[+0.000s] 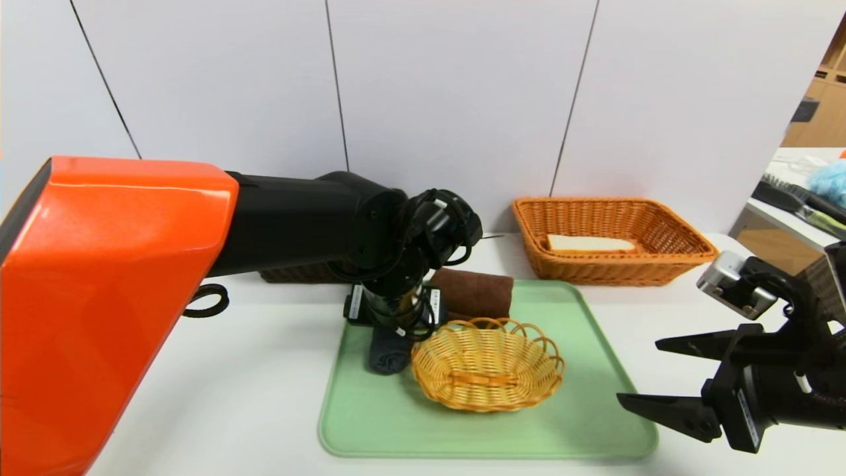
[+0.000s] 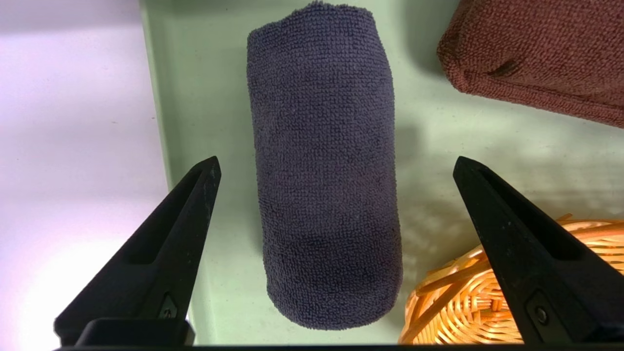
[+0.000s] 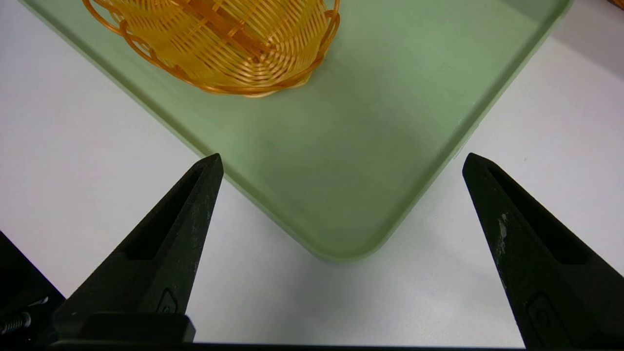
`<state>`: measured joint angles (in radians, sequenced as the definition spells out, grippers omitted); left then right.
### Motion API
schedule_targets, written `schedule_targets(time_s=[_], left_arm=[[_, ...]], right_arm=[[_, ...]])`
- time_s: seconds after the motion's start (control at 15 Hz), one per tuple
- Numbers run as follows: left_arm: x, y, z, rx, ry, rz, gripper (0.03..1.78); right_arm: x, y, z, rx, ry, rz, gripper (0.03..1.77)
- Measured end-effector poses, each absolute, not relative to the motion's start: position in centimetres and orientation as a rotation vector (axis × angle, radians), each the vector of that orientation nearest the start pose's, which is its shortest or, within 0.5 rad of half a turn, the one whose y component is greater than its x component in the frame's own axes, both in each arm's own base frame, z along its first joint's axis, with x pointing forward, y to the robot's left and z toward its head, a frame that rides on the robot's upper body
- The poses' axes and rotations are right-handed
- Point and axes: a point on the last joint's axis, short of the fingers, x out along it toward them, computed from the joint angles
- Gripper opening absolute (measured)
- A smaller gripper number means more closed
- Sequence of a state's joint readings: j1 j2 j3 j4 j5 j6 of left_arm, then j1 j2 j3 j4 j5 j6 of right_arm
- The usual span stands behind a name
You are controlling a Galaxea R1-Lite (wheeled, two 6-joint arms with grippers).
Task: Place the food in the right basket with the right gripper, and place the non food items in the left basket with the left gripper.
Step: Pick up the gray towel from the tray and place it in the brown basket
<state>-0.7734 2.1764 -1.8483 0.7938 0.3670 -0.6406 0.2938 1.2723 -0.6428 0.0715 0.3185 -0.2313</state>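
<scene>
White table: green tray on it, pale panels behind
Right gripper: parked near the tray, wide, empty
Small basket: on the tray — apparently no food in it
Dark towel: on the tray, left to sort; left gripper above — wide, empty
Brown towel: on the tray, also left
Right basket: bread inside, done

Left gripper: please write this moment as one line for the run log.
left gripper: open above dark towel | right gripper: open, empty, beside tray | bread: in right basket
</scene>
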Motion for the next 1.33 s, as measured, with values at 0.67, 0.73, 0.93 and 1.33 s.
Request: schedule_targets(time_s=[0.67, 0.73, 0.93, 1.33], left_arm=[[29.6, -27.8, 16.5, 0.038, 1.004, -0.032, 0.14], [29.6, -27.8, 16.6, 0.040, 1.003, -0.032, 0.14], [29.4, -27.4, 17.5, 0.027, 0.987, -0.036, 0.14], [27.5, -25.1, 22.2, -0.028, 0.916, -0.061, 0.14]], right_arm=[[16.2, 5.6, 18.0, -0.209, 0.635, 0.666, 1.70], [16.1, 5.6, 18.0, -0.208, 0.633, 0.666, 1.70], [16.1, 5.6, 18.0, -0.206, 0.631, 0.666, 1.70], [16.0, 5.6, 18.2, -0.207, 0.622, 0.664, 1.70]])
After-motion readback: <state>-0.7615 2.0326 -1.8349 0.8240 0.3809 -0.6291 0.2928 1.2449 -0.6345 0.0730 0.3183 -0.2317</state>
